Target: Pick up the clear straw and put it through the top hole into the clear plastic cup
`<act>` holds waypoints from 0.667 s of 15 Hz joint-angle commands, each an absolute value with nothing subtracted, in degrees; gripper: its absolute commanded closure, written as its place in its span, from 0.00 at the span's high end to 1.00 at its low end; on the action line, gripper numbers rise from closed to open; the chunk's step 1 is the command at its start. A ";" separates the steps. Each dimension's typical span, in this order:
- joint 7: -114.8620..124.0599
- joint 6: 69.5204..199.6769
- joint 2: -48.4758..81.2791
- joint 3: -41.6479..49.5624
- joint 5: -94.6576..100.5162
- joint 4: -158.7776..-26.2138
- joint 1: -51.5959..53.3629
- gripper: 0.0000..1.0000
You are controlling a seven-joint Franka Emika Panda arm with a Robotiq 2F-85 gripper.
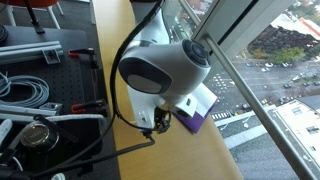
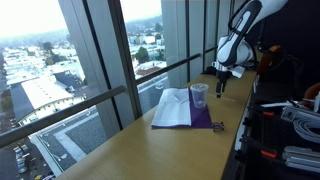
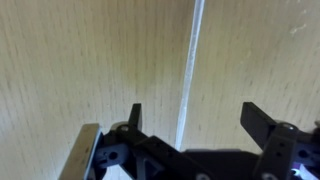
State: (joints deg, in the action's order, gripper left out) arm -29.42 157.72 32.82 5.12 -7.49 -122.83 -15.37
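Now: clear straw (image 3: 192, 60) lies flat on the wooden table (image 3: 60, 60), running lengthwise under the gripper (image 3: 197, 118), whose jaws are spread and empty. Clear plastic cup (image 2: 199, 96) stands apart on the purple sheet (image 2: 180, 120). Risk: the straw is thin and off-centre, so closing could roll or flick it away.

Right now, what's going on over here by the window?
A robot arm is working at a wooden table beside the glass. Its hand is open and hangs just above the clear straw, which lies flat on the wood and runs between the two fingers in the wrist view. The straw is not gripped yet. The clear plastic cup stands upright on a purple sheet, apart from the hand.
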 commanded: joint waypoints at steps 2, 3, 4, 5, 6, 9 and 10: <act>-25.38 158.59 36.38 3.66 -3.57 -119.30 -17.22 1.00; -24.81 158.66 36.86 3.63 -3.15 -118.93 -17.25 0.95; -24.33 158.70 37.25 3.63 -2.70 -118.59 -17.25 0.74; -23.89 158.67 37.55 3.60 -2.44 -118.32 -17.27 0.71; -23.43 158.73 37.83 3.60 -2.09 -118.10 -17.27 0.69; -22.70 158.90 37.66 3.59 -1.77 -117.97 -17.21 0.47; -22.48 158.91 37.67 3.62 -1.74 -117.90 -17.20 0.38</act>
